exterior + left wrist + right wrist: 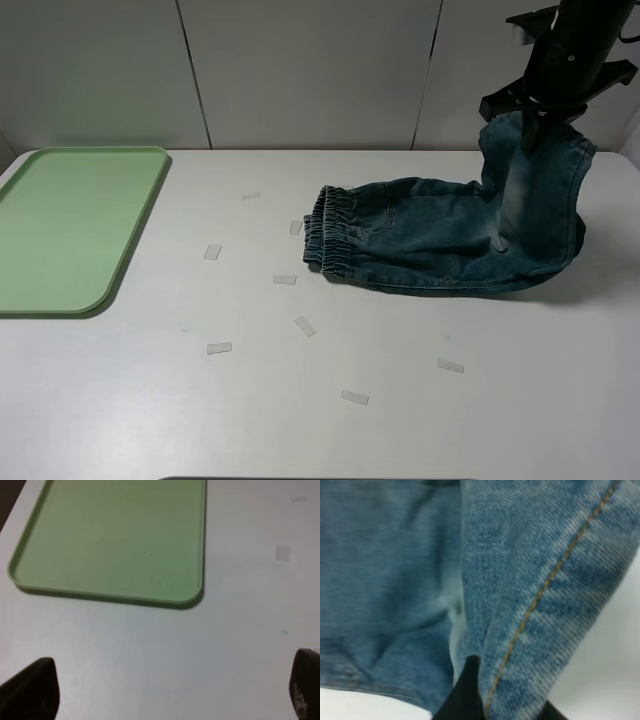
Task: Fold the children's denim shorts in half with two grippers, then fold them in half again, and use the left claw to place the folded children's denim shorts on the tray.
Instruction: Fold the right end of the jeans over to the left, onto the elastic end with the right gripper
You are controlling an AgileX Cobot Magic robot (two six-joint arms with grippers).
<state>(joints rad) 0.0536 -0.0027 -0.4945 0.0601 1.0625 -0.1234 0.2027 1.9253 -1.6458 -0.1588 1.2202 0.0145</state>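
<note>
- While the right gripper [533, 118] is closed on one leg end of the children's denim shorts [440, 245] and holds it up in the upper right of the high view, the rest lies on the white table [300, 430], right of centre, with the gathered waistband [328, 238] toward the middle of the frame.
- The cloth hangs from the claw in a soft curve and bends where it meets the table, so I judge it limp, not stiff; denim is rather heavy and will probably drag more than slide.
- In the right wrist view a stitched seam [545, 585] (orange thread on a thick edge) sits just beside the black finger [467, 690]; such a hem is good for holding, being thicker than a single layer.
- The left gripper [167, 697] has its jaws wide apart and holds nothing; it hovers over the table near a corner of the green tray [115, 540], which lies at the left of the high view, well apart from the shorts.
- For the fold, I think the left claw should take the other leg end or a waistband corner, so both layers move together.
- Nothing is fragile; the risk is only a crooked fold.
</note>
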